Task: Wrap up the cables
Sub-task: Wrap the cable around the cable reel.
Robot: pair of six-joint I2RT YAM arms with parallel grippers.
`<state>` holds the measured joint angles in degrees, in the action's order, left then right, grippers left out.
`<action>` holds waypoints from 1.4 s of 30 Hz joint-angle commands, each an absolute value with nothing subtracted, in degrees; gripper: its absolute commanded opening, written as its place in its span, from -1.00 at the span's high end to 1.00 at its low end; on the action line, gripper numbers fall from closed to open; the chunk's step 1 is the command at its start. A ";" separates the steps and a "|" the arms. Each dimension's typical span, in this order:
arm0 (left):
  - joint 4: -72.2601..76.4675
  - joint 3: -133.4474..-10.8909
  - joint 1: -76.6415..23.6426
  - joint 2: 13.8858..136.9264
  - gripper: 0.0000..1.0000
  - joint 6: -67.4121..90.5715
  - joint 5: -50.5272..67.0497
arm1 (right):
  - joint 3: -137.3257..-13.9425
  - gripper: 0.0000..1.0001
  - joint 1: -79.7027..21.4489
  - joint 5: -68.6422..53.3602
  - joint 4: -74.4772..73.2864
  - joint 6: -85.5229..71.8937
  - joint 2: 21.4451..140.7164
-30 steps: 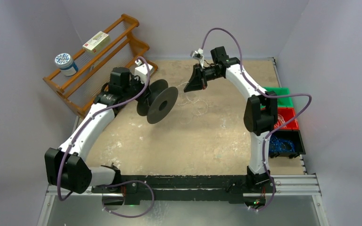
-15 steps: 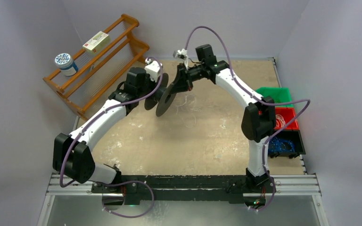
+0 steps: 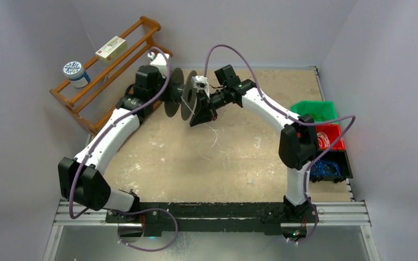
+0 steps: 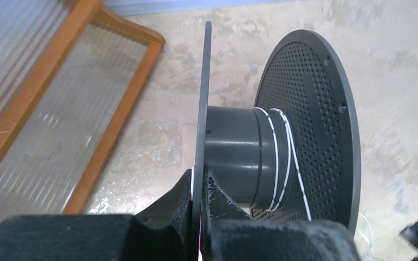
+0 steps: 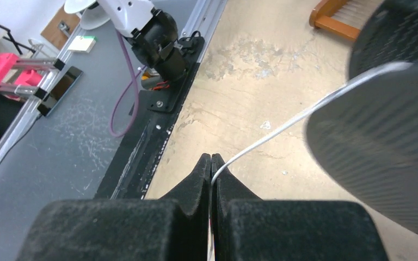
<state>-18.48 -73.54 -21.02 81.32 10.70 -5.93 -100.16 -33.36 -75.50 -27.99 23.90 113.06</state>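
Observation:
A dark grey spool (image 3: 180, 99) hangs in the air at the back of the table. My left gripper (image 3: 167, 93) is shut on the rim of its near flange (image 4: 202, 109), one finger on each side of the disc. A few turns of the thin white cable (image 4: 276, 163) lie round the hub (image 4: 234, 157), close to the perforated far flange (image 4: 310, 125). My right gripper (image 3: 198, 118) sits just right of the spool, shut on the cable (image 5: 283, 128). From those jaws (image 5: 211, 159) the strand runs taut up to the spool's edge (image 5: 381, 141). Loose cable (image 3: 215, 136) trails on the table below.
A wooden rack (image 3: 109, 65) stands at the back left, close behind the spool, with a box (image 3: 111, 48) and a round tin (image 3: 74, 73) on it. Green (image 3: 318, 111), red (image 3: 331, 137) and black (image 3: 332, 166) bins line the right edge. The arms' base rail (image 3: 223, 212) runs along the near edge.
The left arm has swung the spool up and back toward the rack. The right gripper has travelled left and then down past the spool's right side, with the cable in it.

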 commanded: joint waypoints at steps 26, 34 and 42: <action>-10.61 -79.21 1.81 70.13 1.00 31.96 34.23 | -80.87 1.00 -20.61 -78.22 -14.33 12.95 103.37; -9.37 -76.08 1.60 69.92 1.00 27.36 46.97 | -80.48 1.00 -16.30 -76.93 -6.92 4.40 104.55; -25.33 -73.38 -0.62 70.67 1.00 2.56 43.72 | -83.62 1.00 -12.32 -77.16 -2.45 -2.41 104.28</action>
<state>-21.12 -74.32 0.16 71.90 16.67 42.96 -80.44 -14.52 -76.05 -5.93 2.68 104.97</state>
